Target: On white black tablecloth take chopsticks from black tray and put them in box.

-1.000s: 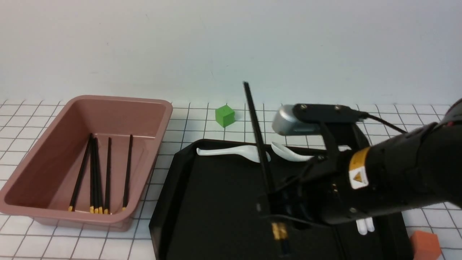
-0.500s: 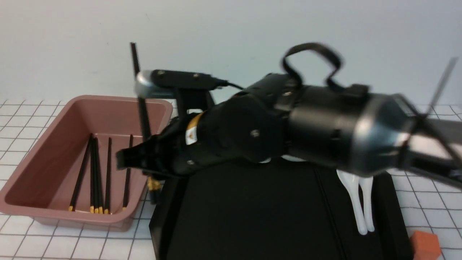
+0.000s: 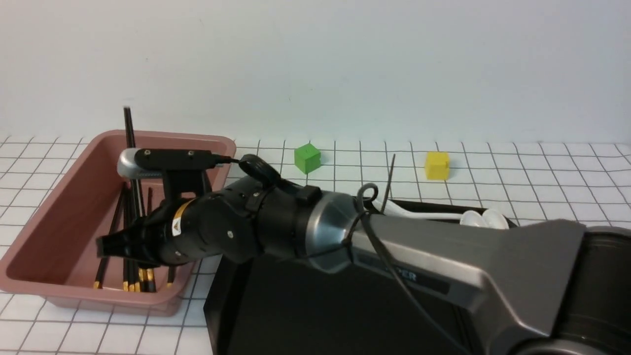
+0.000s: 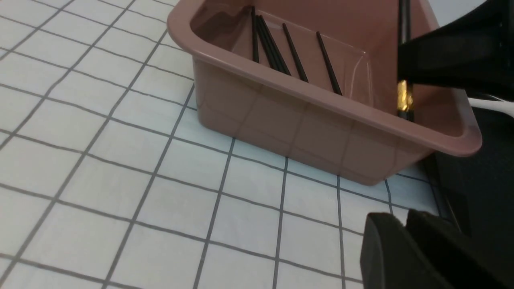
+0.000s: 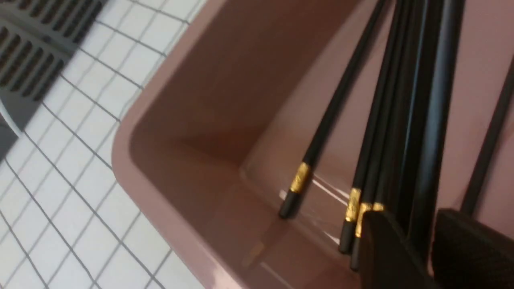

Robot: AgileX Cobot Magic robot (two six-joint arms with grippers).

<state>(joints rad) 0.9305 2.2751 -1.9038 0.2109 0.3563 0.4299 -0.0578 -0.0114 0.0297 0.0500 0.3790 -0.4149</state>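
My right gripper (image 3: 116, 245) reaches across into the pink box (image 3: 162, 135) and is opening around one black chopstick (image 3: 129, 148), standing steeply with its gold end down inside the box. The right wrist view shows that chopstick (image 5: 433, 140) between the fingers (image 5: 385, 249). Several chopsticks (image 3: 104, 256) lie on the box floor, also seen in the right wrist view (image 5: 333, 112). The black tray (image 3: 231, 296) lies right of the box on the tablecloth (image 3: 59, 320). My left gripper (image 4: 403, 224) is shut and empty, low over the cloth near the box's corner (image 4: 305, 120).
White spoons (image 3: 443, 214) lie at the tray's far edge, mostly behind my right arm. A green cube (image 3: 307, 158) and a yellow cube (image 3: 437, 165) stand on the cloth behind the tray. The right arm covers most of the tray.
My right gripper has carried the chopstick from over the tray leftward, past the box's right wall, and lowered it into the box. The orange block at the front right is now hidden.
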